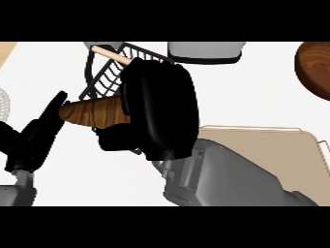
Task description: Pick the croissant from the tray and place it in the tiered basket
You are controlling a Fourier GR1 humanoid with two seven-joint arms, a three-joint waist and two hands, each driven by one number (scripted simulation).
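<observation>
The pick looks done: the right hand (160, 114), fingers curled round the croissant (92, 111), holds it clear of the tray (267, 150), right by the tiered basket (104, 77) near the desk's far edge, so only the placing remains.

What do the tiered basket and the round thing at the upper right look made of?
Tiered basket: thin black wire, likely metal, matte as far as it shows. Round thing: dark wood, going by its brown grain, with a slight sheen.

croissant (92, 112) brown | tiered basket (104, 82) black | tray (267, 150) tan | counter (260, 92) white | round object (324, 72) wood-grain brown
</observation>
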